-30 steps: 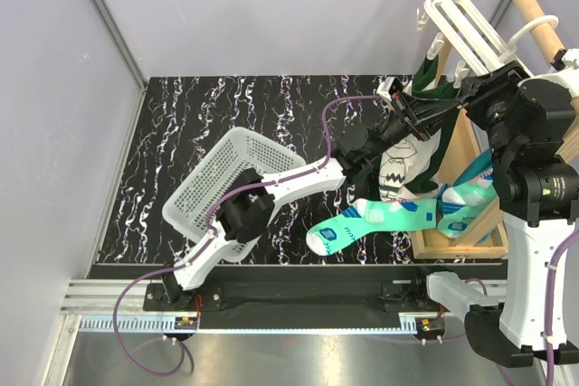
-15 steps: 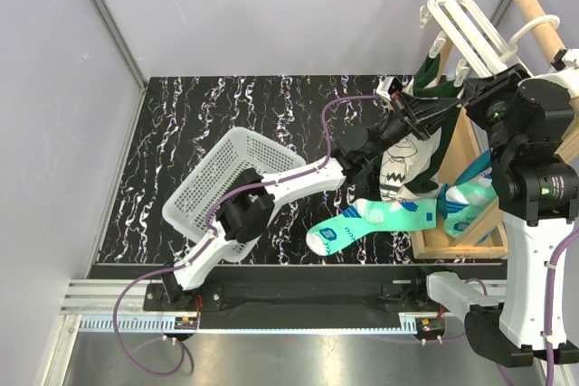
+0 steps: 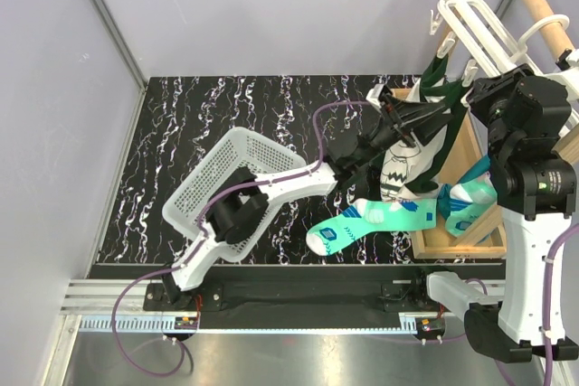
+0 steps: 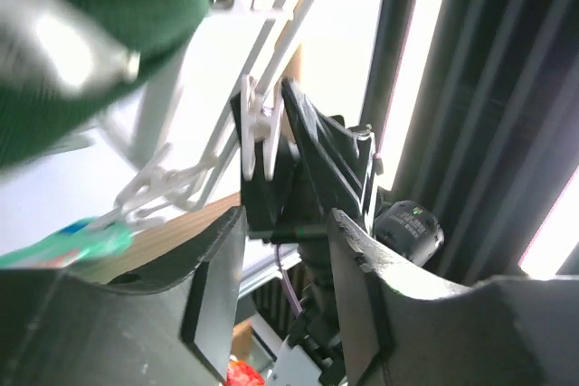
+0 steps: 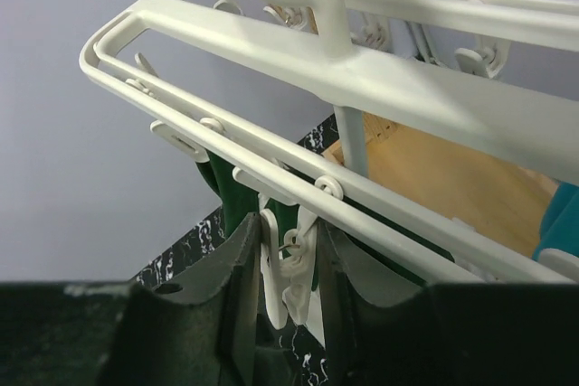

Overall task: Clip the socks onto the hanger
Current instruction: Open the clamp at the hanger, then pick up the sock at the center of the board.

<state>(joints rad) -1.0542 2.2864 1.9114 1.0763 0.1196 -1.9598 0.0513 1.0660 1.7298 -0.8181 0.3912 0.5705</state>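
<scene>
Hanger (image 3: 479,29) shifted right; right end effector (image 5: 287,243) pinches its clip (image 5: 271,287), left end effector (image 4: 285,223) half-open.

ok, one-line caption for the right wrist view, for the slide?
Right hand straddling a dangling white clip beneath the hanger, dark green cloth behind.

The right gripper (image 5: 288,267) fingers (image 5: 240,291) are pressing both sides of a white clip (image 5: 288,288) dangling under the hanger (image 5: 380,70), with dark green cloth (image 5: 237,198) hanging behind.
</scene>
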